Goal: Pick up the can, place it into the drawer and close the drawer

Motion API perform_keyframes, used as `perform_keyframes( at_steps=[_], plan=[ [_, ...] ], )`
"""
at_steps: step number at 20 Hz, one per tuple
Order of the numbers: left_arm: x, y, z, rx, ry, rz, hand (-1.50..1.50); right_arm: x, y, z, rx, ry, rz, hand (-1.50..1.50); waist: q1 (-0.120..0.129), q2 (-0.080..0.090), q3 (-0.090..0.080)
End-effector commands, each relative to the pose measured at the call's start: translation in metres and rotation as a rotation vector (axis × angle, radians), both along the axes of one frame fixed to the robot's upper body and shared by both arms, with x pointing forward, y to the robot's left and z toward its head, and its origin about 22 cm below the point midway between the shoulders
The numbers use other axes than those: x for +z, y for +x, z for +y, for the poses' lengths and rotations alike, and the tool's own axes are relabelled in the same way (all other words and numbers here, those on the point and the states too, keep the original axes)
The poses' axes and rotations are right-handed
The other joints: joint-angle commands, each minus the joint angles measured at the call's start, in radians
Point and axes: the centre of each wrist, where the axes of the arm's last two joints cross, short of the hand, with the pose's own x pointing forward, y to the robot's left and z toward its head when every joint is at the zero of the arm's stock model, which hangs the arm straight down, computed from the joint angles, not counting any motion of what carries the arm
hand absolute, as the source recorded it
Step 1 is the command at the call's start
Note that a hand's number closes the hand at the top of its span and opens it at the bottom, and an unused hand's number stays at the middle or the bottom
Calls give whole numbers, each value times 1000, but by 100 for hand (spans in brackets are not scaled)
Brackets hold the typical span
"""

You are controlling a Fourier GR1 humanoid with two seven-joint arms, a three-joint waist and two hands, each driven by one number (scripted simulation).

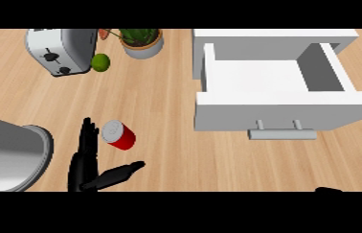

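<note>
Head view is showing the left hand (86, 162) lying low on the wooden tabletop (163, 112), fingers straight and thumb spread wide, gripping nothing. The red can (118, 134) is sitting just beside those fingertips, upright, with its silver lid facing up. To the right, the white drawer (272, 90) is standing pulled open, its handle (281, 133) pointing toward the viewer, and its white interior is holding nothing visible. Only a dark sliver of the right hand (327, 189) is peeking in at the lower right, so its fingers cannot be judged. Along the far edge, a toaster (60, 51), a lime (101, 62) and a potted plant (141, 41) are standing. A grey rounded object (21, 155) is sitting at the left edge.
</note>
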Motion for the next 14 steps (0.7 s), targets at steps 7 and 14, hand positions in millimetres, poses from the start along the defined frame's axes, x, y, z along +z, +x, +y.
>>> perform_keyframes(
  at_steps=[7, 14],
  plan=[
    [-47, 4, 20, 5, -28, 36, -150, 13, -21, 0, 5, -12, -21, -150, -1, 0, 0],
    [-67, 31, 42, 53, -42, 45, -150, 8, -11, 9, -10, -17, 7, -150, -2, 1, 0]
  ],
)
